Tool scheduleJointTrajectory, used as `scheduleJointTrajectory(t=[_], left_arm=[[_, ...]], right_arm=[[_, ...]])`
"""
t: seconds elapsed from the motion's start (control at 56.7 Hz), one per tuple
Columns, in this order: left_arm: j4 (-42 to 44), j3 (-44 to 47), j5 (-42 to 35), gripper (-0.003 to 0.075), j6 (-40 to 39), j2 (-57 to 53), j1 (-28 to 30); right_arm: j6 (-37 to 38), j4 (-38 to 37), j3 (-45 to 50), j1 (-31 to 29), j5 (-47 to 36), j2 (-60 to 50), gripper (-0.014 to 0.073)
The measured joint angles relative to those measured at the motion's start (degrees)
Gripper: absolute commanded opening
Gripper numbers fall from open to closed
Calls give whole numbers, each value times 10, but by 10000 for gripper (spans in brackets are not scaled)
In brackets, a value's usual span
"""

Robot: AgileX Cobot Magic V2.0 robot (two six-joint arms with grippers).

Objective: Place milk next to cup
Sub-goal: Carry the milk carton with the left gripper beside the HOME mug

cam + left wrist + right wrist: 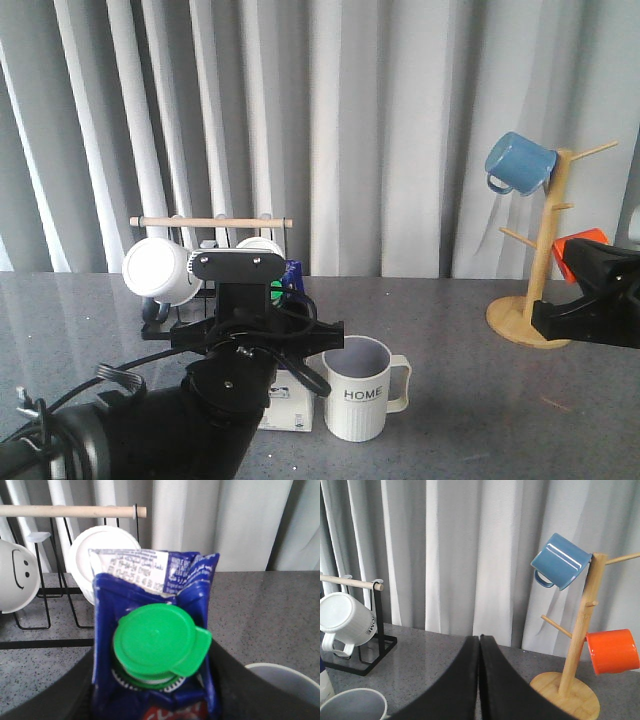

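Observation:
The milk, a blue-and-white carton with a green cap, stands upright between my left gripper's dark fingers. In the front view its white base sits at table level, just left of the cup; my left arm hides most of the carton. The cup is a pale ribbed mug with "HOME" on it and its handle to the right. Its rim also shows in the left wrist view and right wrist view. My left gripper is shut on the milk. My right gripper is shut and empty, at the far right.
A black wire rack with a wooden rod holds white mugs behind the milk. A wooden mug tree at the right carries a blue mug and an orange mug. A grey curtain closes the back.

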Motion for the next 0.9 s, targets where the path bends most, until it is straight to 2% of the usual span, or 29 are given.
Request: scheduleJointTrajectory(t=[0.899], left_arm=[[14, 0, 4, 150, -5, 3, -2]], right_arm=[[0, 0, 0, 0, 0, 0, -8]])
